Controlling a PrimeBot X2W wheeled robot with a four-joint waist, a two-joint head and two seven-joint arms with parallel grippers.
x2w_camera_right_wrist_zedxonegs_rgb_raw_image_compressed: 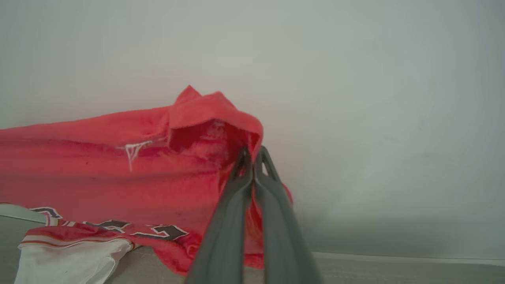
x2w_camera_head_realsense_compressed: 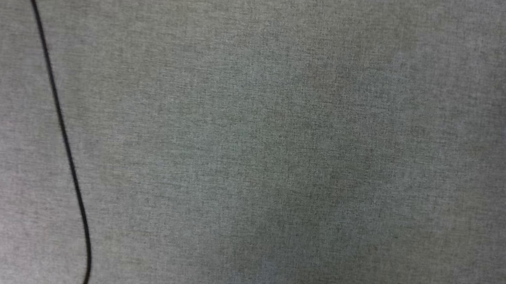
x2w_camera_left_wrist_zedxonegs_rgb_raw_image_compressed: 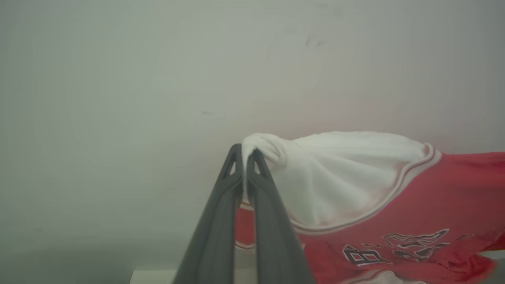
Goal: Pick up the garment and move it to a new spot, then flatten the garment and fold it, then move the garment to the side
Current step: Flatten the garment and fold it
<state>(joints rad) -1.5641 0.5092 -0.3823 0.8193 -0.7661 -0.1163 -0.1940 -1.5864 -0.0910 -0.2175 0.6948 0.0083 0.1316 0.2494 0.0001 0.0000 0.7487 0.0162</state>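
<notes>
Shirt (x2w_camera_left_wrist_zedxonegs_rgb_raw_image_compressed: 434, 197) held up between both arms, long axis running gripper to gripper: left gripper (x2w_camera_left_wrist_zedxonegs_rgb_raw_image_compressed: 245, 157) clamped on white sleeve end (x2w_camera_left_wrist_zedxonegs_rgb_raw_image_compressed: 335, 173), right gripper (x2w_camera_right_wrist_zedxonegs_rgb_raw_image_compressed: 253, 157) clamped on red edge opposite, neither arm nearer.

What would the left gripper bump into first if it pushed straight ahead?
The left gripper, shut on the garment by its white sleeve, would likely meet the plain pale surface ahead; its distance is unclear.
</notes>
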